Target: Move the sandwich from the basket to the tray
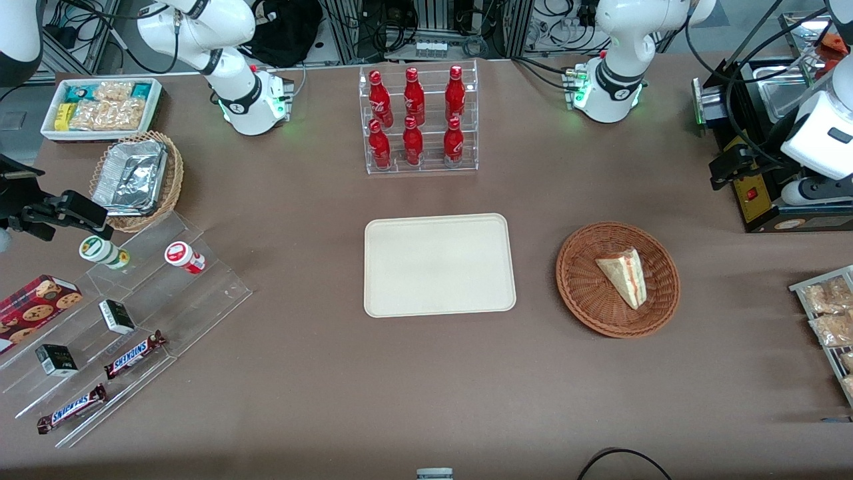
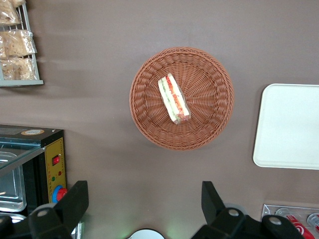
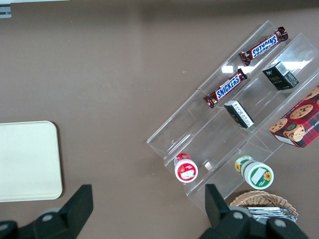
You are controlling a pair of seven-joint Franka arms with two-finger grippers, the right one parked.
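The sandwich (image 1: 625,275), a pale triangular wedge with red and green filling, lies in the round reddish-brown wicker basket (image 1: 586,313). The cream tray (image 1: 438,264) lies empty beside the basket, at mid-table. My left gripper (image 1: 723,175) hangs high above the table toward the working arm's end, farther from the front camera than the basket. In the left wrist view the gripper (image 2: 144,199) is open and empty, well apart from the basket (image 2: 209,74) and the sandwich (image 2: 174,98). An edge of the tray (image 2: 289,127) shows there too.
A black appliance with a yellow panel (image 1: 760,193) stands beside my gripper. A wire rack of snack packets (image 1: 830,313) is nearer the front camera. A clear rack of red bottles (image 1: 418,120) stands farther back than the tray. A stepped acrylic display (image 1: 133,313) lies toward the parked arm's end.
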